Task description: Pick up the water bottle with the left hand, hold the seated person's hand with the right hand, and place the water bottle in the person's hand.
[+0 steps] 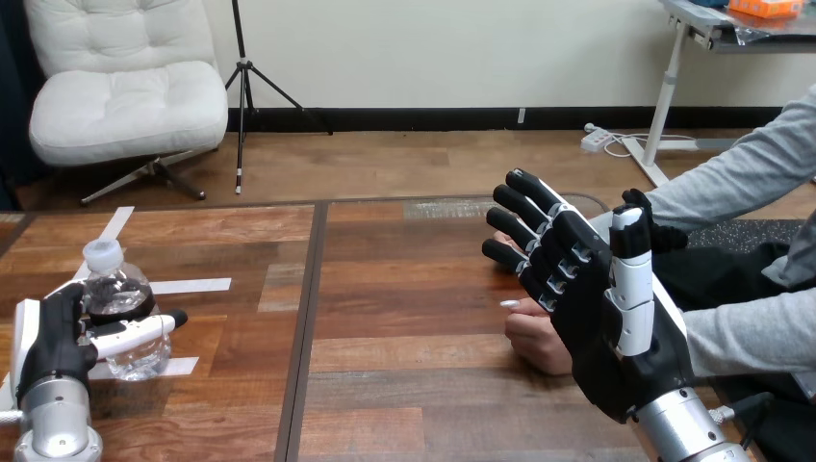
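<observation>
A clear water bottle (117, 306) with a white cap stands on the wooden table (414, 404) at the near left. My left hand (56, 339) is wrapped round it, the thumb lying across its front and the fingers behind it. At the right, my right hand (597, 298) is raised with its fingers straight and spread, open, palm turned toward the camera. The person's hand (532, 335) rests on the table just beyond and below it, partly hidden by my palm. I cannot tell whether the two touch.
White tape strips (191, 286) mark the table around the bottle. A dark seam (308, 318) runs down the table between its two halves. The person's grey-sleeved forearms (751, 332) come in from the right edge.
</observation>
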